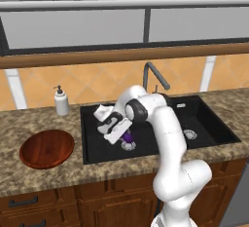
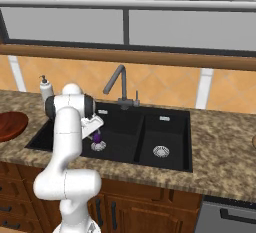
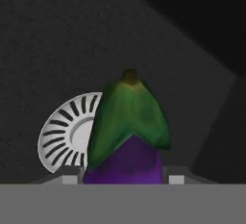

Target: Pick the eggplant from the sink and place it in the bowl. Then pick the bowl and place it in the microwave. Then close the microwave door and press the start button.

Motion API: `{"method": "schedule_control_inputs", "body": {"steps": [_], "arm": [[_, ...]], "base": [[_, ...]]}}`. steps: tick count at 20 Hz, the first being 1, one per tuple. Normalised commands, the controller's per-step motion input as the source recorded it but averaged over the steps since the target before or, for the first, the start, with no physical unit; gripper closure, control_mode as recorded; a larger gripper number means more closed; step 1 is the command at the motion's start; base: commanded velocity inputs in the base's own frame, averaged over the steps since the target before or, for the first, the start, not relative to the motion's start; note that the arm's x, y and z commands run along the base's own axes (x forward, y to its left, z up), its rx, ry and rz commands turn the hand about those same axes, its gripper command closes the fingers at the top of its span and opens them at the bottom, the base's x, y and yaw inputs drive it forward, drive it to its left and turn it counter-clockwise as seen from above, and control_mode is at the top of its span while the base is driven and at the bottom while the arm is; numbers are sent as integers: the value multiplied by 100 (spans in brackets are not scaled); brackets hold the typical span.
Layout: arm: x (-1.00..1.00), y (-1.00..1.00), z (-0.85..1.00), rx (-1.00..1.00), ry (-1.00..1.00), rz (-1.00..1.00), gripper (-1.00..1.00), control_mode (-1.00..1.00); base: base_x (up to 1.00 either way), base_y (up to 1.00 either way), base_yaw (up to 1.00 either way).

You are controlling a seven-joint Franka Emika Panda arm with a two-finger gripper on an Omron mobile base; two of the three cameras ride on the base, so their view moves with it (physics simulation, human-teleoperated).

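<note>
glossy white arm [image 1: 170, 138], dark joints [image 1: 132, 111]

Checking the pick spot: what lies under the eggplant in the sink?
The eggplant stands over the sink's round silver drain. The drain's left part shows; the rest is covered by the eggplant.

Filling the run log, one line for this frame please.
phase: grasp | gripper: straddling eggplant, grip unconfirmed | eggplant: in sink by drain | bowl: on counter, empty

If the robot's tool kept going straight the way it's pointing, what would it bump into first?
The eggplant. It sits right ahead, between the fingertips of the tool. Behind it lie the silver drain and the black sink floor, though depth is hard to judge.
</note>
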Motion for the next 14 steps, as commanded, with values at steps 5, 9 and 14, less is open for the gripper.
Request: {"method": "schedule_control_inputs", "body": {"steps": [5,9,14], "arm": [[-100,27,100,5,-7,0,100,-100],[-100,31,100,18,3,0,100,-100],[-75,36,100,22,0,0,100,-100]], "base": [[0,0,0],[0,0,0],[0,0,0]]}}
